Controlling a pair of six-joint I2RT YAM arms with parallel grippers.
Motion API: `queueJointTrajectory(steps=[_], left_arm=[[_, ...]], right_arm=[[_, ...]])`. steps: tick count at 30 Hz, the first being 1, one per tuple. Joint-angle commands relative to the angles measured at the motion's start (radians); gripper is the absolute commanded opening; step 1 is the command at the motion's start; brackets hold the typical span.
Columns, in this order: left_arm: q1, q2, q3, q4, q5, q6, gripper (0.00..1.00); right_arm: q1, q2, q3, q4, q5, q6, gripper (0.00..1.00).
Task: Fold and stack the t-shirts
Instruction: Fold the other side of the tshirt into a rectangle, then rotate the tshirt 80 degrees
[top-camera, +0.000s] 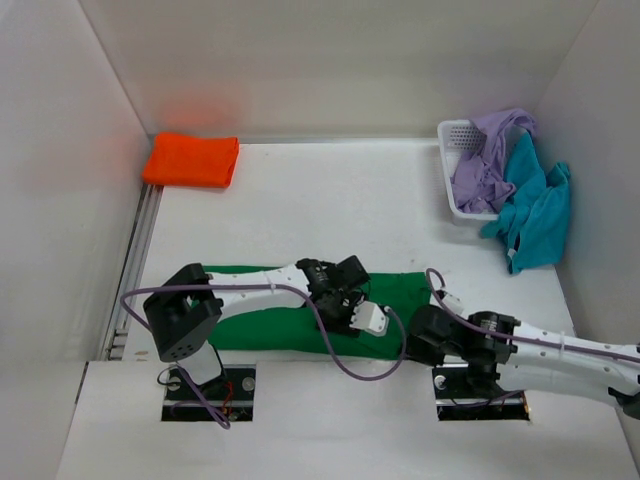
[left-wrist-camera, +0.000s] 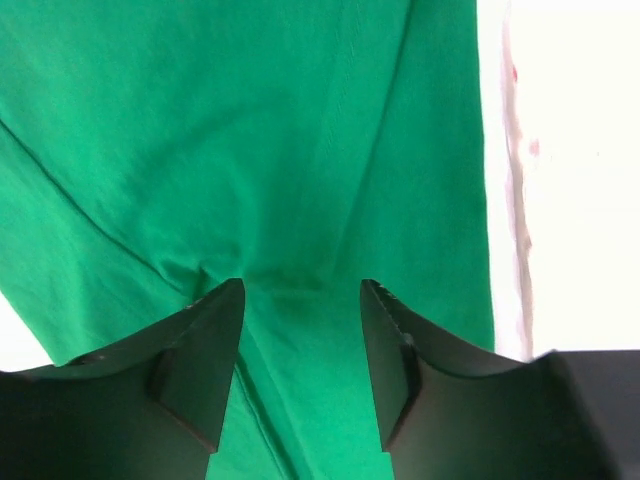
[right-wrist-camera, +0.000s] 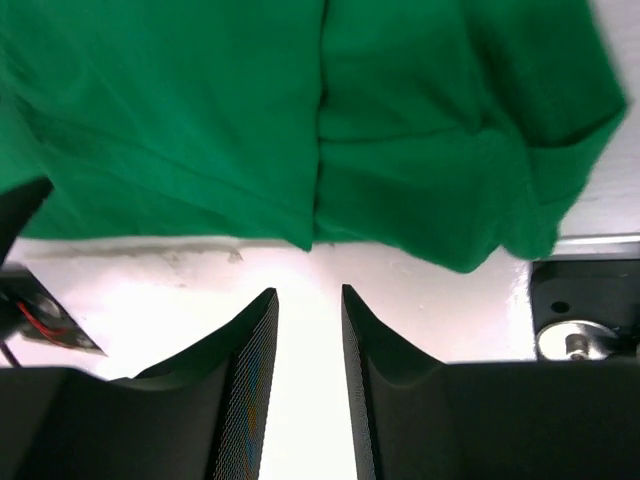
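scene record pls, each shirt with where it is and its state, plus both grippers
orange shirt: folded, far left corner
green shirt: long flat strip along the near edge
purple shirt: crumpled in the basket, far right
teal shirt: crumpled, hanging over the basket's right side
left gripper: open, over green cloth
right gripper: open, just off the green hem, holding nothing

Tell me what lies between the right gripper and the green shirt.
Only a strip of bare white table separates the right gripper from the green shirt at its near edge, as the right wrist view shows.
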Motion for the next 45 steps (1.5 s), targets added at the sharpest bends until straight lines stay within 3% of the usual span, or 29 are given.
queueJointTrajectory(steps=[1,7,11,15,18,22,31,34,36,38,40,45], left_arm=[[0.038,-0.075,0.035,-0.111,0.042,0.054,0.5],[0.19,-0.138,0.178,-0.338,0.151,0.082,0.56],[0.441,-0.152,0.193,-0.343,0.176,0.088,0.59],[0.719,-0.13,0.115,-0.204,0.017,0.086,0.59],[0.903,-0.098,0.054,-0.081,-0.08,0.103,0.61],[1.058,-0.028,0.049,-0.032,-0.122,0.115,0.62],[1.212,0.091,0.081,-0.017,-0.162,0.094,0.61],[1.239,0.091,0.077,-0.006,-0.155,0.076,0.61],[1.255,0.082,0.074,-0.006,-0.149,0.066,0.61],[1.276,0.071,0.069,-0.006,-0.143,0.06,0.61],[1.299,0.063,0.064,-0.006,-0.142,0.057,0.61],[1.356,0.068,0.066,-0.007,-0.154,0.034,0.62]], right_arm=[[-0.052,-0.038,0.044,-0.066,0.054,-0.043,0.36],[-0.343,0.046,0.185,-0.077,0.139,-0.346,0.42],[-0.59,0.148,0.202,0.059,0.151,-0.609,0.48],[-0.834,0.302,0.216,0.208,0.015,-0.836,0.55],[-0.885,0.385,0.248,0.24,-0.03,-0.907,0.59],[-0.892,0.542,0.346,0.242,-0.071,-0.967,0.62],[-0.864,0.816,0.461,0.242,-0.125,-0.996,0.61],[-0.864,0.913,0.518,0.198,-0.163,-1.025,0.52],[-0.864,0.959,0.553,0.169,-0.182,-1.045,0.38],[-0.862,0.996,0.593,0.146,-0.188,-1.062,0.15],[-0.862,1.027,0.645,0.133,-0.182,-1.074,0.02],[-0.862,1.203,0.959,0.096,-0.15,-1.119,0.0]])
